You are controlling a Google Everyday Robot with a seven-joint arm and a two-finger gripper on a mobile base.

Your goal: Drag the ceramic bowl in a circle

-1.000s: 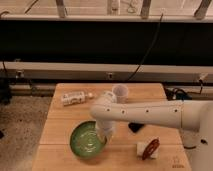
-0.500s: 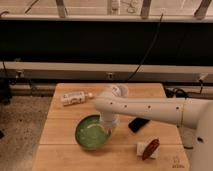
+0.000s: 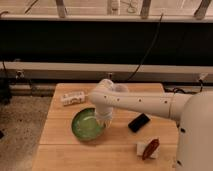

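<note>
That light wooden table [image 3: 57, 137] has got a glossy green ceramic bowl [image 3: 85, 127], a small white bottle [image 3: 73, 98] lying behind it, a flat black rectangular thing [image 3: 139, 122] right of it, and a red-and-white item [image 3: 149, 149] up front. The gripper [image 3: 103, 120] sits at the bowl's right rim.

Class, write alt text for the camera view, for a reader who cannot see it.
A white robot arm reaches over a light wooden table, its tool at the edge of a wide, glossy green ceramic bowl. Nearby lie a small white container on its side, a flat black rectangular object and a reddish-brown item.
</note>
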